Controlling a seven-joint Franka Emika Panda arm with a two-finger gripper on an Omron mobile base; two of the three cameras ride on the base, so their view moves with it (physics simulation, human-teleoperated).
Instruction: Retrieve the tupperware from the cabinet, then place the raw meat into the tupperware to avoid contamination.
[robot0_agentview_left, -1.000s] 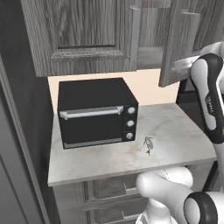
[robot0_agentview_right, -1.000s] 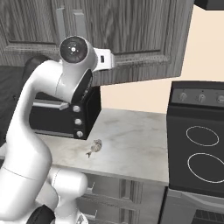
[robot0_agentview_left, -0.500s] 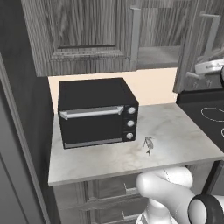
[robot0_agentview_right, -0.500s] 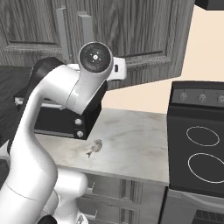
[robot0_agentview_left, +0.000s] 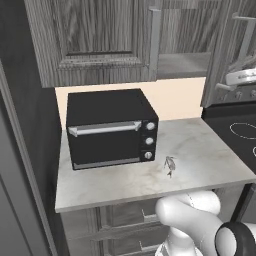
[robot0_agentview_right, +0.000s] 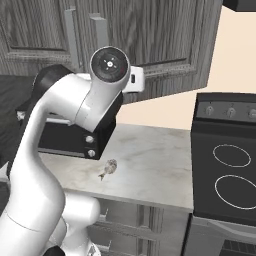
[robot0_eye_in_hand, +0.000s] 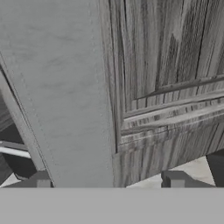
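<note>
The raw meat (robot0_agentview_left: 170, 165) (robot0_agentview_right: 109, 167), a small grey-tan lump, lies on the marble counter (robot0_agentview_left: 210, 155) in front of the black toaster oven (robot0_agentview_left: 110, 127). Above it hangs the dark wood-grain cabinet (robot0_agentview_left: 95, 40). Its right door (robot0_agentview_left: 225, 50) is swung open onto a bare-looking shelf (robot0_agentview_left: 182, 65). The tupperware is out of view. In the hand view my gripper (robot0_eye_in_hand: 109, 181) is open, its fingertips (robot0_eye_in_hand: 43, 179) wide apart. It faces the grey bar handle of the open door (robot0_eye_in_hand: 65, 87) and holds nothing. My white hand (robot0_agentview_left: 242, 76) hovers beside that door.
A black stove (robot0_agentview_right: 225, 170) with ring burners adjoins the counter on the right. Long silver bar handles (robot0_agentview_right: 70, 35) run down the cabinet doors. My arm's elbow (robot0_agentview_right: 110, 65) blocks the oven in the right base view. Drawers (robot0_agentview_left: 125, 220) sit below the counter.
My arm has swung off to the right and the cabinet's right door has come further open. The jaws have spread wider apart.
</note>
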